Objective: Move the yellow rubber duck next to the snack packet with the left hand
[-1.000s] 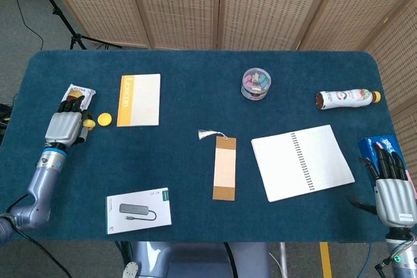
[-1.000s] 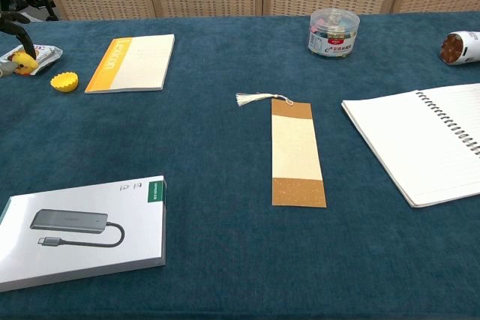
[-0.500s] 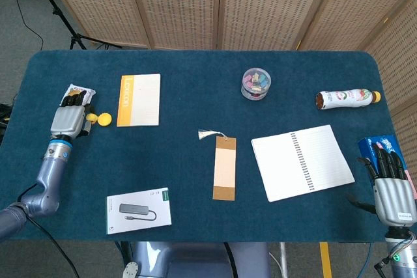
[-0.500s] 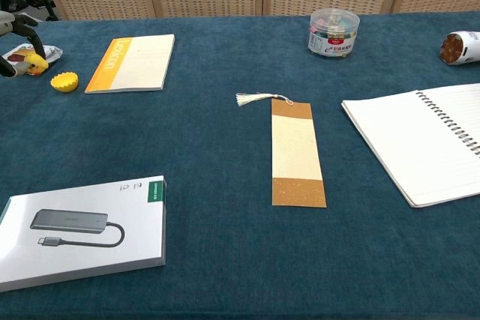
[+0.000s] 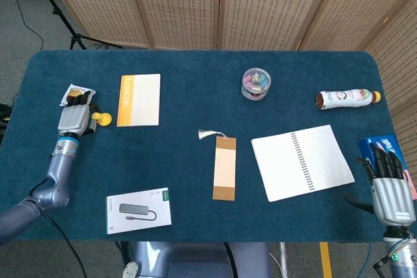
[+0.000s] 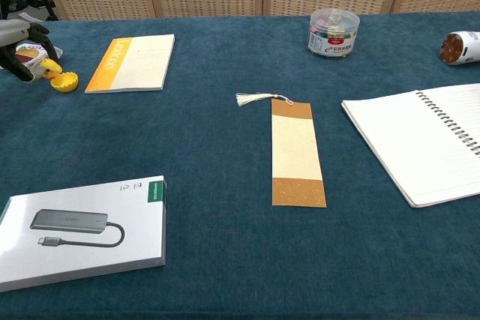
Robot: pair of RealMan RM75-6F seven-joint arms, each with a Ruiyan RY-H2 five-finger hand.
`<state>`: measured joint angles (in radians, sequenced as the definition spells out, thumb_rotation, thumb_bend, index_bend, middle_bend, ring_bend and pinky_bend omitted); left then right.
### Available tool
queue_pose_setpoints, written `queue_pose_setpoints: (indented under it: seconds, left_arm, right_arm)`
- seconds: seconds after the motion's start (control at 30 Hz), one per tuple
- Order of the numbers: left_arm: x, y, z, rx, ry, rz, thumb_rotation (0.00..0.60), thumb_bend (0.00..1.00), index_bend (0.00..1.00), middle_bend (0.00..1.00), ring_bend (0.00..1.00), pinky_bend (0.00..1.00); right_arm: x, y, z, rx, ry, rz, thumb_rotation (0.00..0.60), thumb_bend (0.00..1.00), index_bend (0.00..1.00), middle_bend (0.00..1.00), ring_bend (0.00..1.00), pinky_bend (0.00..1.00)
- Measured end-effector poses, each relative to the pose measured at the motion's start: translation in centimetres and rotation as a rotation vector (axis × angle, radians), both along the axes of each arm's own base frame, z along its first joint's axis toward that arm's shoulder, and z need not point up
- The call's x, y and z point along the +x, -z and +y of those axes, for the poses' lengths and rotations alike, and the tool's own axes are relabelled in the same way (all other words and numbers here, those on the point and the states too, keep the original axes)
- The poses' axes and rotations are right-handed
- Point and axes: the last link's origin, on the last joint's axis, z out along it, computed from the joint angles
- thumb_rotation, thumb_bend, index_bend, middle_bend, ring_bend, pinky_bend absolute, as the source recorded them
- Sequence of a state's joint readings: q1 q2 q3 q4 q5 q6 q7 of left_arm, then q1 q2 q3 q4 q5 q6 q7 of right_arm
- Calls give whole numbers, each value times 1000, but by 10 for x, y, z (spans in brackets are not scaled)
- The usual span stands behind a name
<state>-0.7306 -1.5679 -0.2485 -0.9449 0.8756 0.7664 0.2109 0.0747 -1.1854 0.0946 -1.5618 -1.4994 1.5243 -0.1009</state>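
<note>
At the far left of the table, the left hand [image 5: 73, 119] is seen over the yellow rubber duck [image 6: 49, 72], its fingers curled down around it; from the chest view the duck appears pinched between the dark fingertips [image 6: 22, 60], though full contact cannot be confirmed. Compared with a second ago, the hand has been lowered and carried slightly inward, and the duck has been brought with it. The duck is now placed just beside the snack packet [image 5: 75, 90], at its near edge, and touching or almost touching the small yellow cap [image 5: 104, 118] to its right. The move is therefore judged nearly complete: only the release and withdrawal of the hand seem to be left.

Further right, the yellow notebook [image 5: 139, 99], the boxed hub [image 5: 139, 210], the bookmark [image 5: 224, 171], the jar of clips [image 5: 256, 83], the spiral notepad [image 5: 303, 161] and the bottle [image 5: 347, 98] are unchanged in position.

At the far right edge, the right hand [image 5: 389, 183] is held flat with its fingers extended, nothing in it, partly over a blue packet [image 5: 375, 142], as before.
</note>
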Motion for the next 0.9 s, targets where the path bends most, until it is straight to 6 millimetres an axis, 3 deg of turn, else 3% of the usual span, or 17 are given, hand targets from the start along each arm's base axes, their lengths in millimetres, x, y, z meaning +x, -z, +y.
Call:
queue_pose_setpoints:
  seconds: [0.3, 0.9]
  left_arm:
    - [9, 3, 0, -8, 18, 3, 600, 516, 484, 0, 0, 0]
    - [5, 10, 1, -12, -7, 8, 600, 493, 484, 0, 0, 0]
  right_arm:
    - [0, -1, 0, -3, -1, -2, 600, 0, 214, 0, 0, 0]
    - [1, 0, 0, -2, -2, 2, 600, 0, 214, 0, 0, 0]
